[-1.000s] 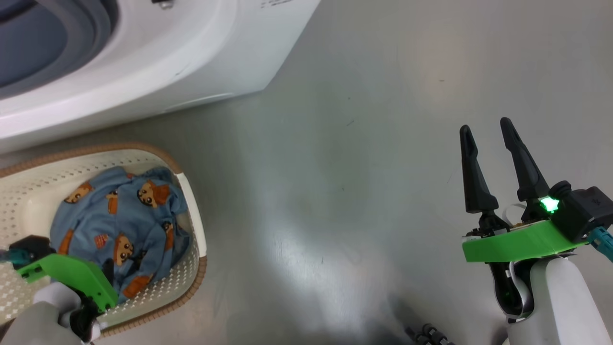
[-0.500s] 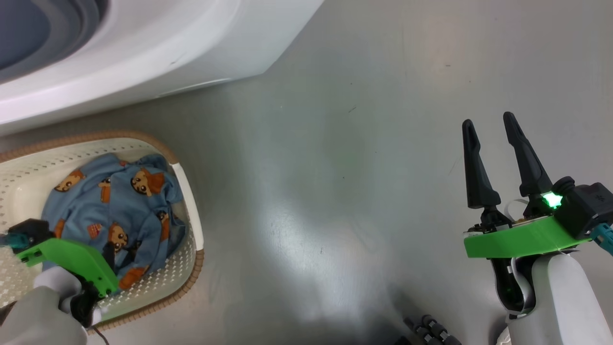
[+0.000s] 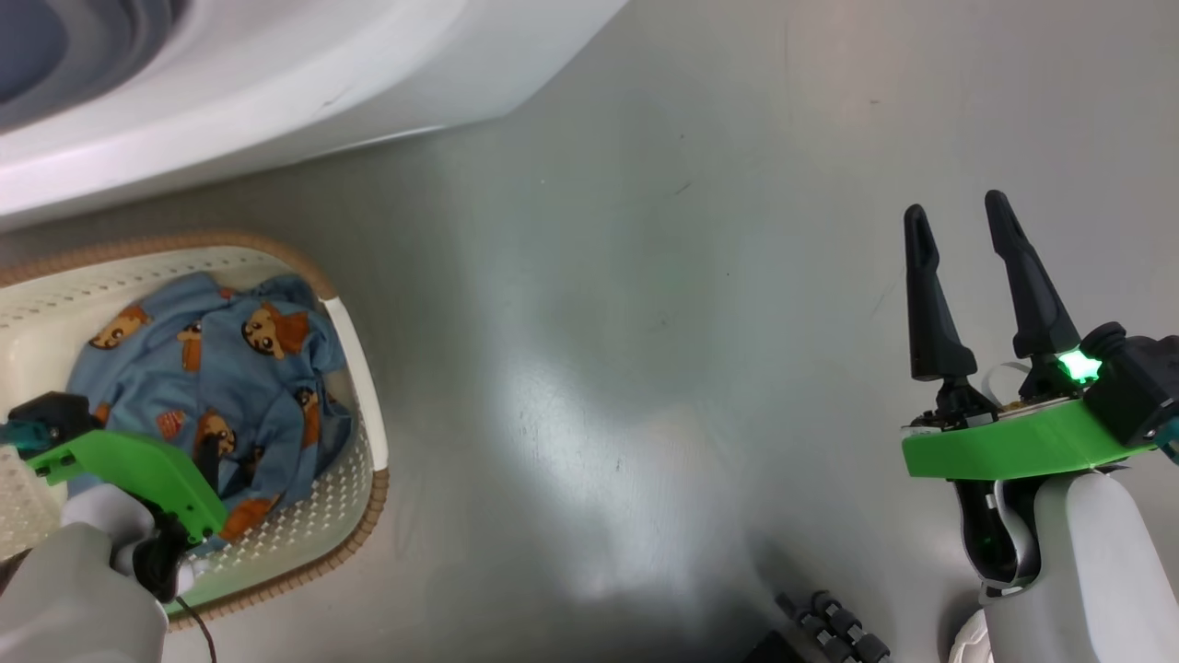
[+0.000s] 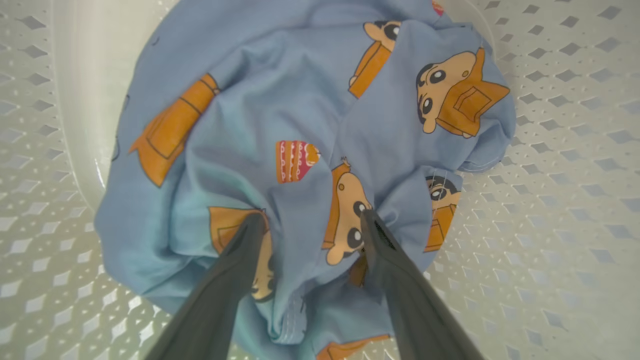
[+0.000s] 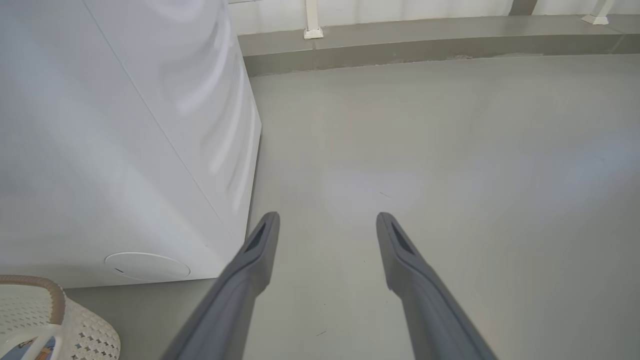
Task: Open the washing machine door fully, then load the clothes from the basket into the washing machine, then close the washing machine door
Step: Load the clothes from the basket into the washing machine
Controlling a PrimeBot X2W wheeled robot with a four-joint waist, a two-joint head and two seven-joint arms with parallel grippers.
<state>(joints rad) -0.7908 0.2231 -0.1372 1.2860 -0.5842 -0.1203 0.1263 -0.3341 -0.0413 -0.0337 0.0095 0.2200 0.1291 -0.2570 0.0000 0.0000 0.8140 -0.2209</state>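
Washing machine point(image 3: 276, 83): white front at the upper left of the head view. Basket point(image 3: 313, 543) sits on the floor just in front of it, with the clothes point(image 3: 230, 387) bunched inside. Left end effector point(image 4: 312, 220) is spread wide, tips still above the blue fabric, nothing pinched yet. Right end effector point(image 3: 958, 210) is open and empty over bare floor. Risks: closing on a thin fold, so the garment slips mid-lift; tips snagging the perforated wall and dragging the light basket.
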